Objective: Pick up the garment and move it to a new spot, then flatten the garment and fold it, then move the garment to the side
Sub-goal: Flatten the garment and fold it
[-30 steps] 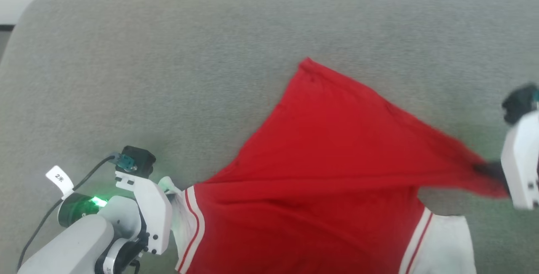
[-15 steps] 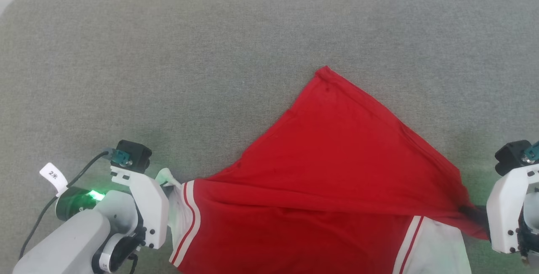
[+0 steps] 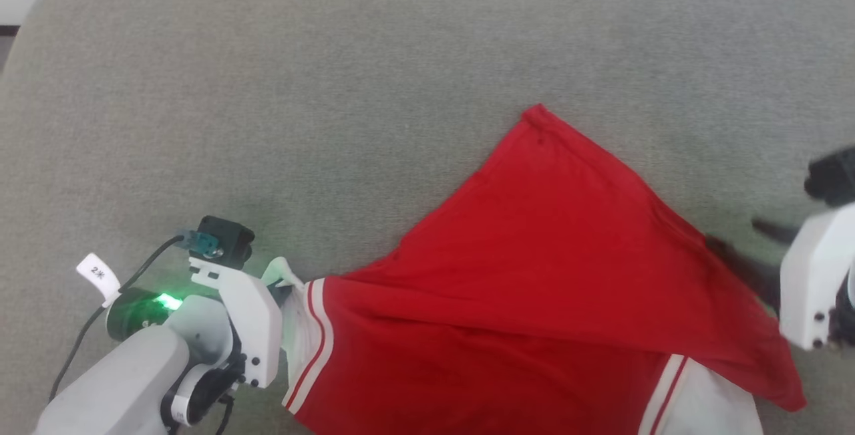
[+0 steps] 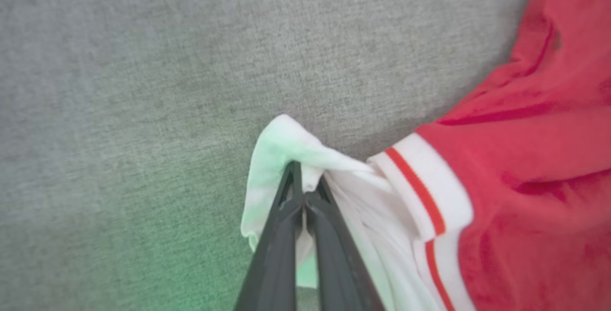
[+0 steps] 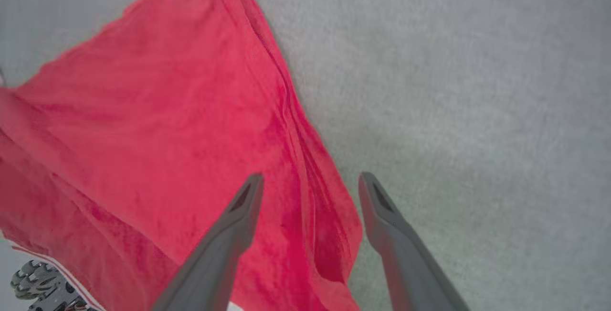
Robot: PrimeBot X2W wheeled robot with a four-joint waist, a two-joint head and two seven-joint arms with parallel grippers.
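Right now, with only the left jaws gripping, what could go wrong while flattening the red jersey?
1. The left jaws pinch only the tip of the white sleeve; a firm pull might slip it free.
2. The red jersey shirt lies in a diagonal fold on the grey fabric cushion, its corner over the other sleeve. The open right jaws hold nothing, so pulling from the left alone would likely drag it, not spread it.

garment [image 3: 534, 274]: red, white sleeves, red-striped white trim | cushion [image 3: 334, 87]: grey, finely flecked weave
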